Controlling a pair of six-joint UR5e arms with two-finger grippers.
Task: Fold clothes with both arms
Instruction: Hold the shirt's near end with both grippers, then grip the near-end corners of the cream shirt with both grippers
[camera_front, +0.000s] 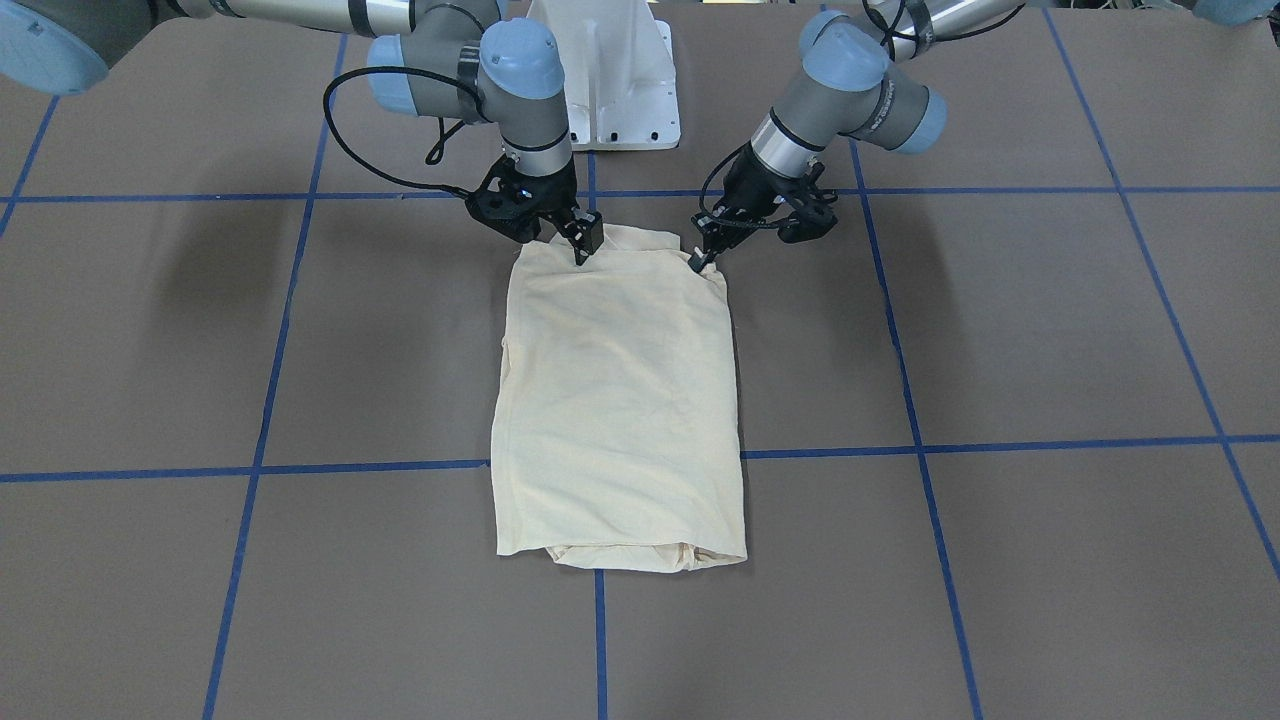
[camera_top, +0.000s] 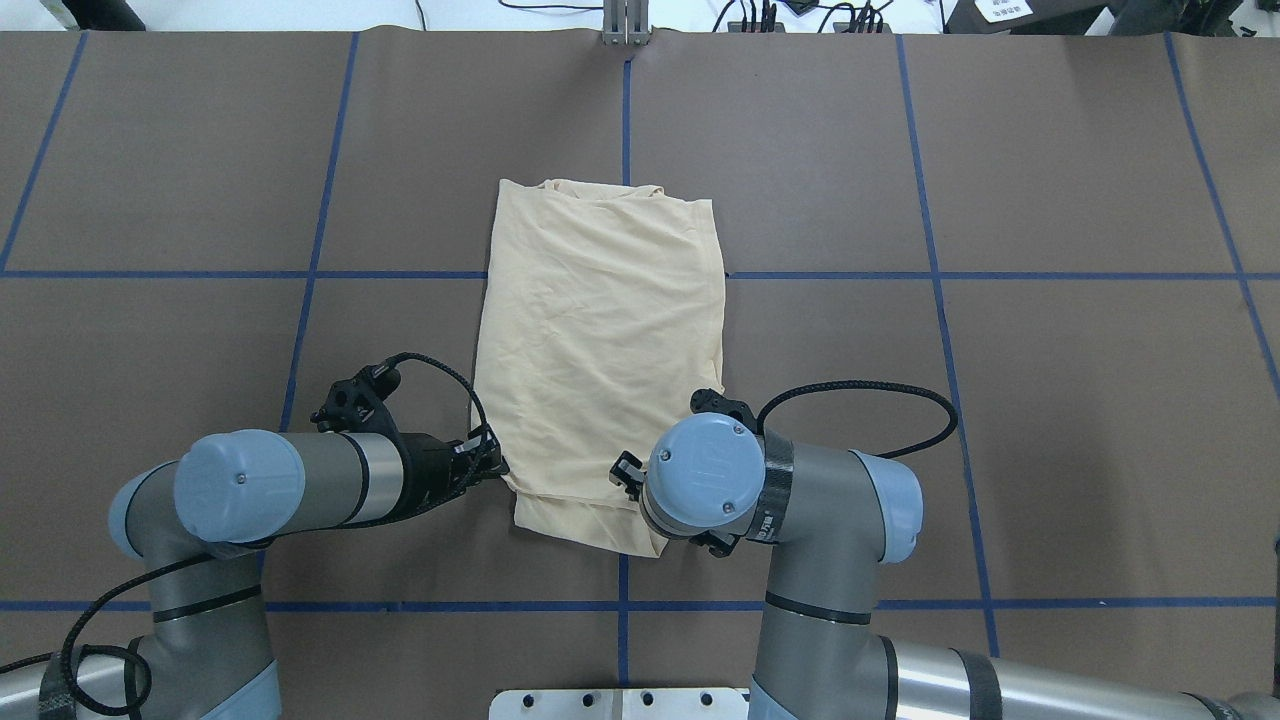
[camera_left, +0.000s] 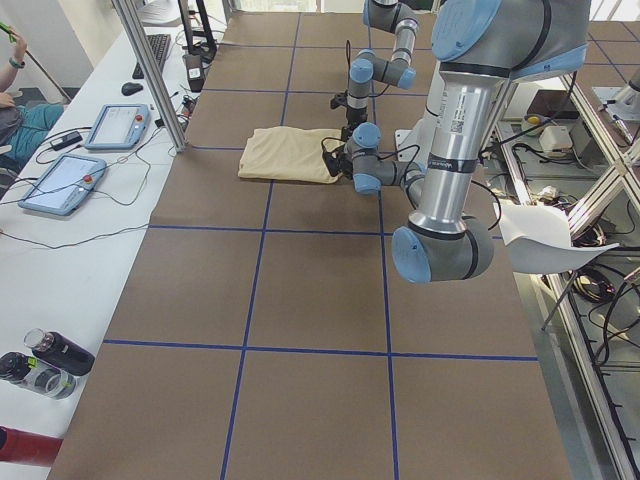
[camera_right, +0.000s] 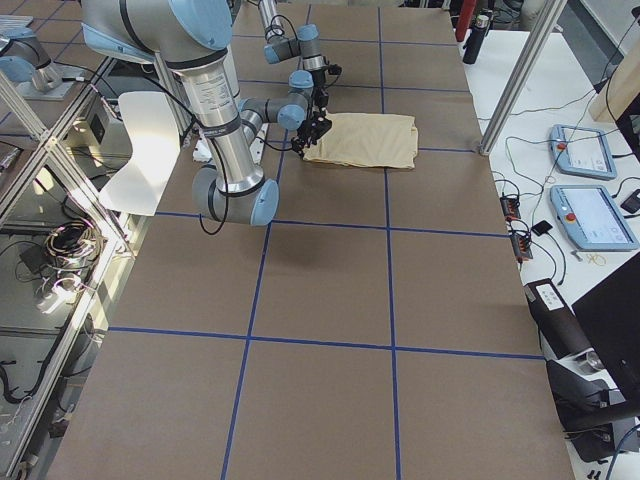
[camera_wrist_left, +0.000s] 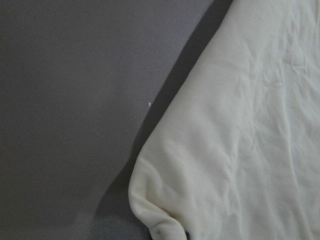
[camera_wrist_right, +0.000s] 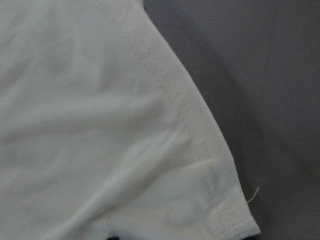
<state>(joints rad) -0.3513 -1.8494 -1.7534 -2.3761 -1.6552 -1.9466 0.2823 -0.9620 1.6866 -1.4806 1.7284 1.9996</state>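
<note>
The cream-yellow T-shirt lies folded into a long, narrow rectangle at the middle of the brown-paper-covered table. Its long sides run from the robot's edge toward the opposite edge. It lies across one blue tape line that runs the width of the table. At the end away from the robot, the stacked folded layers show along the edge. The fabric is flat with light creases.

Both arms reach down to the end of the shirt nearest the robot, one at each corner. The left arm slants down, and the left gripper has its fingers pressed together on the corner of the cloth on the robot's left. In the left wrist view this corner curls up off the paper, with a shadow beneath it. The right arm points almost straight down, and the right gripper is closing on the hem at the other corner. The right wrist view shows the stitched hem raised close to the lens.

The white pedestal base stands at the table's robot-side edge, between the two arms. Along the bench beyond the opposite edge rest two teach pendants.
</note>
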